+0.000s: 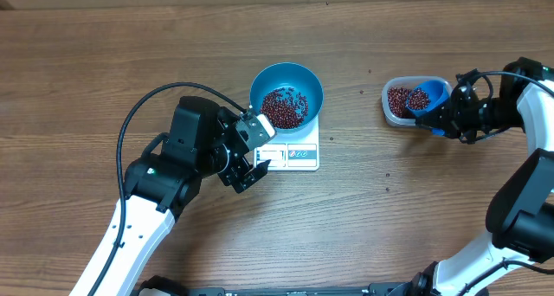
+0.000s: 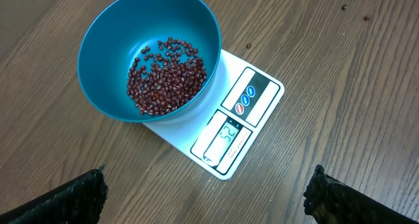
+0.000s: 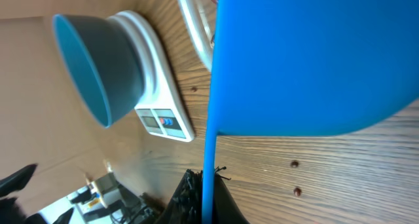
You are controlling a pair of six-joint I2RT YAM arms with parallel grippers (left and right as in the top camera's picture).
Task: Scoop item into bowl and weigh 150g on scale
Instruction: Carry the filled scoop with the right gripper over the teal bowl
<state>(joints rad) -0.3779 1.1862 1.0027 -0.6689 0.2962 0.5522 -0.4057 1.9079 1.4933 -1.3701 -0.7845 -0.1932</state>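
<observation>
R gripper (image 1: 449, 121) pinches scoop (image 1: 438, 90) handle, beans (image 1: 418, 100) loaded, over tub (image 1: 391, 89) right of scale (image 1: 295, 155); L gripper (image 1: 256, 154) spread beside scale, prob leaving bowl (image 1: 260, 84) access clear.

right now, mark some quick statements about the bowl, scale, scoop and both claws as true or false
1. The bowl sits on the scale. True.
2. The bowl is empty. False: beans cover its bottom.
3. The left claw grips the bowl's rim. False: it is open by the scale's display end and holds nothing.
4. The right claw is shut on the scoop. True.
5. The scoop hangs over the bowl. False: it is at the clear tub, with beans in it.
</observation>
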